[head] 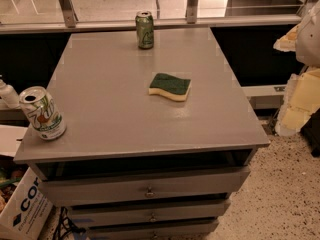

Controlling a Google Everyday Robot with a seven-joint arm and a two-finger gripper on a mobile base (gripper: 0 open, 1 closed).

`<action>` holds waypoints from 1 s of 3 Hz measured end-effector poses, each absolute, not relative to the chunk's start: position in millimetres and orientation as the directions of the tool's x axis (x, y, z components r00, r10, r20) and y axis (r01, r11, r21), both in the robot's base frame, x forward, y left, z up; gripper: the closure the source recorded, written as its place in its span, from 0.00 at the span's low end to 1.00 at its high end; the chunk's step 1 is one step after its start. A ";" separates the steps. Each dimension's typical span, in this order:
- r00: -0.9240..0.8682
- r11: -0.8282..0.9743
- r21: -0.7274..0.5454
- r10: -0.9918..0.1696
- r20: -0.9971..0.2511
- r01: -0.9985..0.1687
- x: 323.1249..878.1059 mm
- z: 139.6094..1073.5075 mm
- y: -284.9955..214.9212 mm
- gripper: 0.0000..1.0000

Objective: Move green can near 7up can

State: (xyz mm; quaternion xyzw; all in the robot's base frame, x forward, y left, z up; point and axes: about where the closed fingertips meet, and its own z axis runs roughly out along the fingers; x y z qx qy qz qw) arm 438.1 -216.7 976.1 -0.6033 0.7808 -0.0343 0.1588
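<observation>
In the camera view, the green can (144,30) stands upright beyond the sponge (170,86), with the 7up can (42,113) well left of it. Light, thin-walled and slick, so we'd grip mid-body, gently. The gripper (300,96) hangs far right of the sponge; it is open.

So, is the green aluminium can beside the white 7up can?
No: green can at far edge, 7up can at front left corner; gripper partly in view.

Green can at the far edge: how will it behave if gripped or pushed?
The green can stands upright and narrow, so a high push would likely tip it. Its smooth metal wall probably dents under a hard squeeze. It sits at the far edge of the cabinet top, so pushing away is risky. The gripper is partly in view.
</observation>
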 end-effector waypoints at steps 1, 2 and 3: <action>-0.216 0.270 -0.258 -0.951 -0.219 -0.928 441.9 974.6 -212.8 0.00; -0.242 0.314 -0.234 -0.926 -0.289 -0.920 470.7 965.7 -205.6 0.00; -0.270 0.351 -0.199 -0.899 -0.345 -0.915 496.7 956.9 -200.9 0.00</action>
